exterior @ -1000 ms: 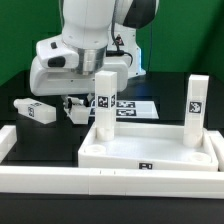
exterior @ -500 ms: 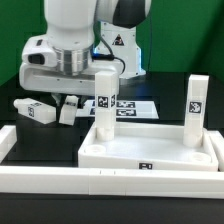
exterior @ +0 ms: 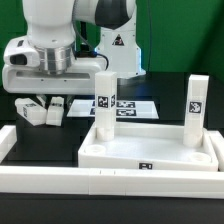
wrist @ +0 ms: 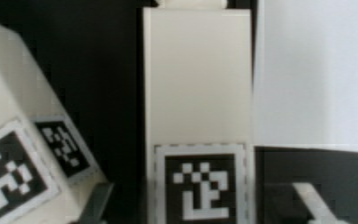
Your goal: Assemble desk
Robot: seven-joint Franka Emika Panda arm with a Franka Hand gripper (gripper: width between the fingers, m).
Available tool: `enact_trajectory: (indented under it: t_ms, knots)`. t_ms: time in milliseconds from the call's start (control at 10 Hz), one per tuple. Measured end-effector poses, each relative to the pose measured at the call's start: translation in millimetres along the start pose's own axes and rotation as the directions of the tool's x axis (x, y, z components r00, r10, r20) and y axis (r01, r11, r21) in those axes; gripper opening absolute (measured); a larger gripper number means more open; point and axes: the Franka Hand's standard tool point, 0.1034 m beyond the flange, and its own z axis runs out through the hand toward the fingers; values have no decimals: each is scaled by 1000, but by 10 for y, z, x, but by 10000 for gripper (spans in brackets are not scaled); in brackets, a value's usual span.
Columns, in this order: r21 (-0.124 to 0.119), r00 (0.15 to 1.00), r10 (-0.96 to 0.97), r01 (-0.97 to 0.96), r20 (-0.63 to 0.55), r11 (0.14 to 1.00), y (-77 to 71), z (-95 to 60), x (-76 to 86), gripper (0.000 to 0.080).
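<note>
The gripper [exterior: 50, 107] hangs low at the exterior view's left, jaws clenched on a white block leg [wrist: 197, 95]. In the exterior view the fingers hide only a small part of that leg. The wrist view shows it lengthwise, marker tag nearest the camera, its near end cut off. Just beside it lies a second leg [exterior: 27, 111], partly hidden by the gripper. The tabletop [exterior: 150, 152] sits well apart, toward the exterior view's right. An upright leg [exterior: 104, 100] stands at one back corner, another upright leg [exterior: 196, 104] at the other. The marker board [exterior: 135, 108] lies behind, partly covered.
</note>
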Motion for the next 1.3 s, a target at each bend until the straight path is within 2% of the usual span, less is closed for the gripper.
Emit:
enact_trajectory:
  t_ms: [400, 500, 600, 700, 800, 1300]
  knots:
    - [-9, 1000, 3, -3, -13, 1000, 16, -27, 88, 287]
    - [3, 1000, 23, -23, -4, 1000, -38, -22, 76, 287]
    - [53, 997, 71, -72, 23, 996, -138, -6, 35, 287]
    - [70, 994, 105, -106, 26, 992, -194, -11, 45, 287]
    - [71, 994, 109, -111, 25, 991, -238, -18, 59, 287]
    - [71, 994, 103, -105, 24, 992, -232, -17, 59, 287]
